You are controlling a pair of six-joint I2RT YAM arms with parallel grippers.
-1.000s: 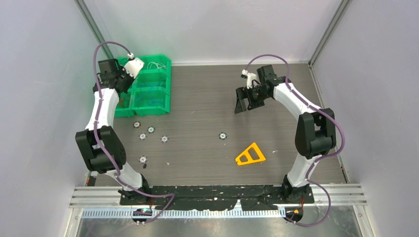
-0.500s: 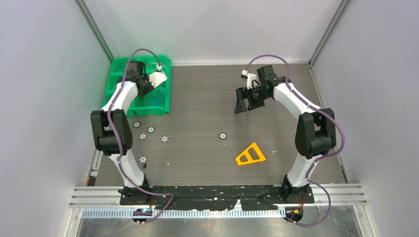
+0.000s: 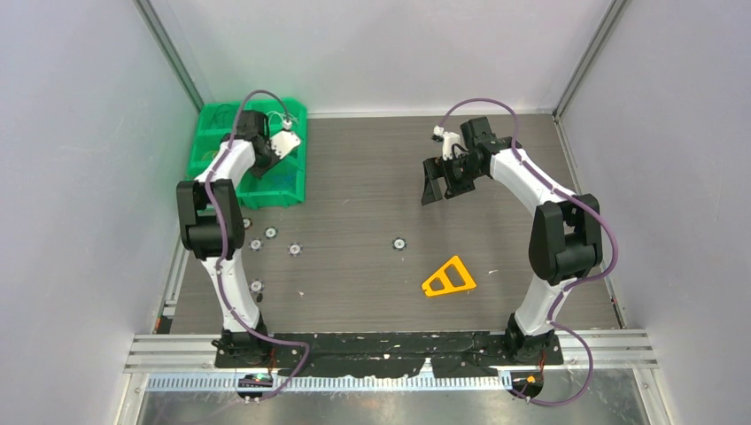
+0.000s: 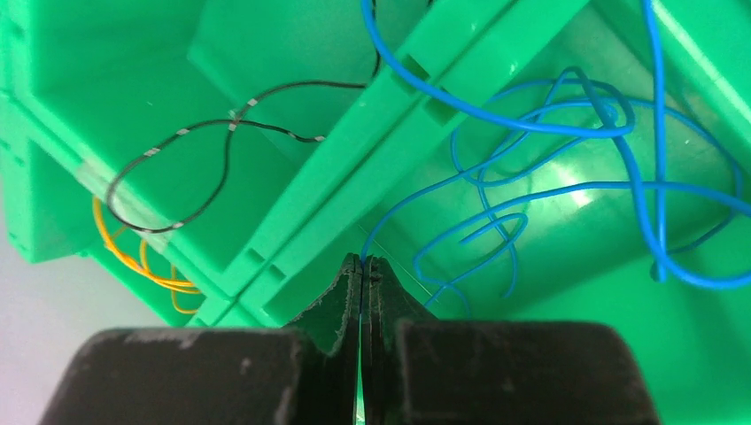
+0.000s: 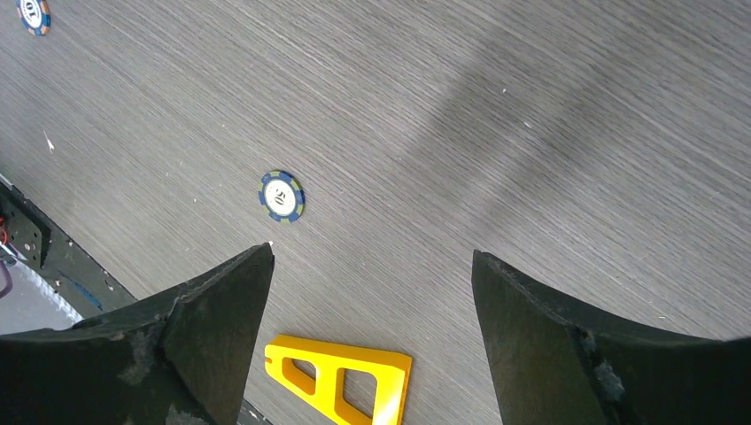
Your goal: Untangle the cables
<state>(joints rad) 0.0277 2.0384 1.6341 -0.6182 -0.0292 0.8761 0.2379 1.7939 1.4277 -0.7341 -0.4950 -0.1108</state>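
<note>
Left gripper [image 4: 364, 262] is closed, prob. pinching one strand of the thin blue wires [image 4: 567, 190] looped in a compartment of the green plastic divided bin [image 4: 416, 106]. Next move, I think, is opening the gripper to let the strand go. Black striped wire [image 4: 221, 133] lies in the next compartment and orange wire [image 4: 133, 261] further left; right gripper [image 5: 372, 254] hangs wide open, empty, above the grey counter [image 5: 531, 133].

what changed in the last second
The left arm moved down and slightly rightward into the green bin; the left gripper is shut on a blue cable, with no grab or release seen. The right gripper, open, the poker chips and the yellow triangle stayed put.
</note>
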